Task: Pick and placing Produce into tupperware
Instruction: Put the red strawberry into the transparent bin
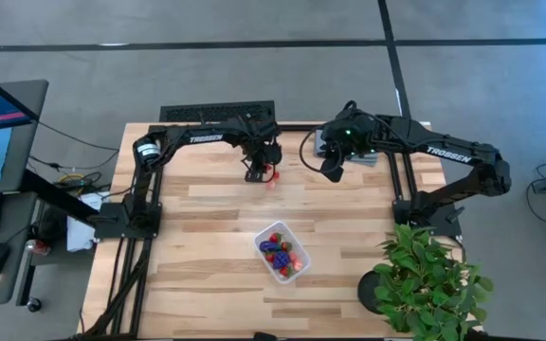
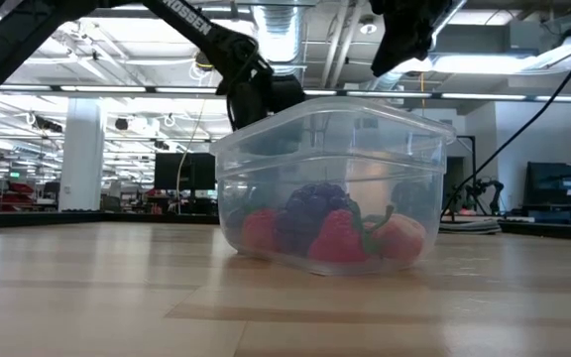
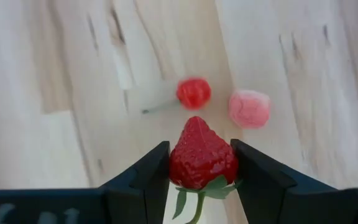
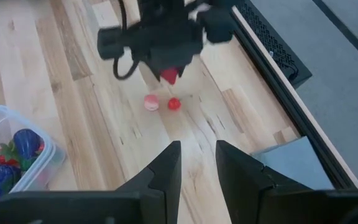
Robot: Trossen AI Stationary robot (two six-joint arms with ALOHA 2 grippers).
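My left gripper (image 3: 202, 168) hangs over the far middle of the table (image 1: 207, 218), shut on a red strawberry (image 3: 202, 158). Below it two loose produce pieces lie on the wood, one red (image 3: 193, 92) and one pink (image 3: 249, 108). The clear tupperware (image 1: 282, 251) stands nearer the front, right of centre, with red and dark purple fruit inside (image 2: 315, 223). My right gripper (image 4: 197, 162) waits raised at the far right, its fingers close together with nothing between them. My left gripper pinches the strawberry's two sides (image 3: 173, 163) between its two fingers. The fingers slant steeply down from above. The strawberry's pointed tip (image 3: 196, 121) faces down past the fingertips and its green leaves (image 3: 213, 186) lie back between the fingers. It hangs clear of the table.
A folded grey cloth (image 4: 291, 155) lies at the far right edge under my right arm. A green potted plant (image 1: 425, 279) stands at the near right corner. A dark keyboard (image 1: 218, 114) lies behind the far edge. Bare wood spreads left of the tupperware.
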